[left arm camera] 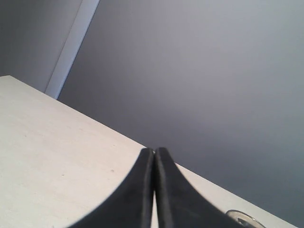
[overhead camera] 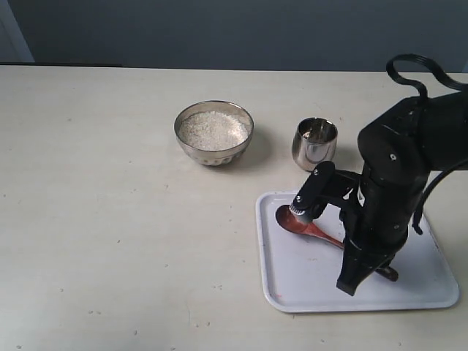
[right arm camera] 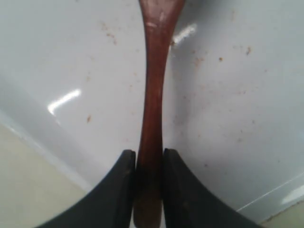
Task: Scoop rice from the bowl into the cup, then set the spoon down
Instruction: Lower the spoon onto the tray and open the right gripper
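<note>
Reddish-brown wooden spoon [right arm camera: 153, 95] lies on a white tray [overhead camera: 307, 287], handle clamped by the right gripper [right arm camera: 148, 159], scoop pointing far-left toward the round steel bowl [overhead camera: 216, 155].

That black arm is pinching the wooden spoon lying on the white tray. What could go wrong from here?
The right gripper holds the spoon by its thin, glossy handle, so it might twist or slip out when lifted. The cup stands just beyond the tray, close to the arm, so a swing toward the bowl could knock it over. The rice fills the bowl nearly to the rim, so a careless dip may spill grains.
</note>
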`<state>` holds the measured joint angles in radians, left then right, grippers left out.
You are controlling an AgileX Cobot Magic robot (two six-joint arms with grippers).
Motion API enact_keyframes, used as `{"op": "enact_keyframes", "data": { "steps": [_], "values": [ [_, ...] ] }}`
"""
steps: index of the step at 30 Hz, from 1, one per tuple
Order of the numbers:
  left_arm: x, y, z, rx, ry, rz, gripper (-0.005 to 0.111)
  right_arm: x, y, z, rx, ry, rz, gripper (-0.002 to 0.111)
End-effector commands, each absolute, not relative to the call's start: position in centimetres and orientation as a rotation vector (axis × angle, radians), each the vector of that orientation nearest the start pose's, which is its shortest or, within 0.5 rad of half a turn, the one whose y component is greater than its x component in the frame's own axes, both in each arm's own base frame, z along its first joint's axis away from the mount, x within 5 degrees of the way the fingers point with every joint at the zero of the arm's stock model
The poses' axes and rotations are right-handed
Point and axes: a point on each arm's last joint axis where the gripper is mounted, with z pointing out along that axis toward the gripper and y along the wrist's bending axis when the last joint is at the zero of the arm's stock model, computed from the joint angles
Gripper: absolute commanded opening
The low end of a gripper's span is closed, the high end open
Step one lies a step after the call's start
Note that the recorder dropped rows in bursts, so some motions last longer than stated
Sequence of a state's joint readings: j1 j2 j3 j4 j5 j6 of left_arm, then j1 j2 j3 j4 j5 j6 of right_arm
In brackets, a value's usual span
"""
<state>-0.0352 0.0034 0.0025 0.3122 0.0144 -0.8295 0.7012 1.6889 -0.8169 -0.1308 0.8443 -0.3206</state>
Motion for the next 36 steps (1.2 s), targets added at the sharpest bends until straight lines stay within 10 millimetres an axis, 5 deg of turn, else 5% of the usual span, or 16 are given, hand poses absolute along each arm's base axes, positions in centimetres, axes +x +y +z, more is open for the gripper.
{"op": "enact_keyframes", "data": {
  "steps": [1,26,30,34,36],
  "values": [
    [5.62,-0.16,21.25,-0.36,1.463,-0.437,0.0,20.56,15.81,14.22,-1.605,2.657,-0.186,-0.001],
    [5.62,-0.16,21.25,-0.36,1.463,-0.437,0.0,20.25,15.35,14.09,-1.547,2.73,-0.225,0.0],
    [5.62,-0.16,21.25,-0.36,1.463,-0.437,0.0,20.2,15.34,14.08,-1.538,2.741,-0.222,0.016],
    [5.62,-0.16,21.25,-0.36,1.463,-0.437,0.0,20.14,15.26,14.09,-1.511,2.765,-0.23,0.051],
    [5.62,-0.16,21.25,-0.36,1.463,-0.437,0.0,20.12,15.1,14.11,-1.487,2.786,-0.254,0.054]
  ]
}}
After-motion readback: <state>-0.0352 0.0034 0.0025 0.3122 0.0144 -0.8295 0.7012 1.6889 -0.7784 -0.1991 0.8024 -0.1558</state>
